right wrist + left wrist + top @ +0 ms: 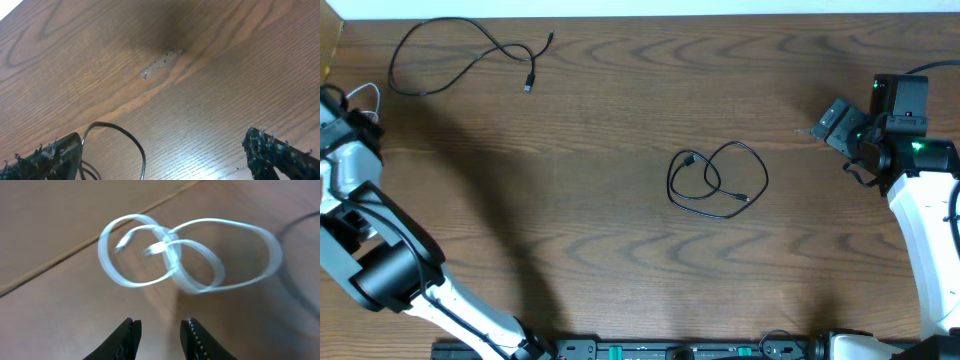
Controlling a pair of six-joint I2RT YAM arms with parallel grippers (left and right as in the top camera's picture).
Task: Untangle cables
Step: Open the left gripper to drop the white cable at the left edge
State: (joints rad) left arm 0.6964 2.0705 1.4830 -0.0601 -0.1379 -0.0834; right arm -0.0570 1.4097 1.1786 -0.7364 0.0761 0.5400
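While my left pincer (160, 332) stands narrowly parted and empty, the thin white looped cord (186, 255) lies just beyond its tips near the table's (620, 270) left edge; I judge closing there could pinch crossed loops and tighten them. The right pincer (160, 155) gapes wide, empty.

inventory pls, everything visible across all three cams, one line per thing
spread-out black cable: 1, black, top-left corner of overhead view, loose and open
looped black cable: 1, black, table centre, overlapping loops
white cable: 1, white, far left, looped over itself, just ahead of the left fingers
scuff mark: 1, pale, on the wood in right wrist view
table: 1, brown wood grain
left gripper: 1, black fingers, open, nothing between them
right gripper: 1, black, wide open, empty, right side
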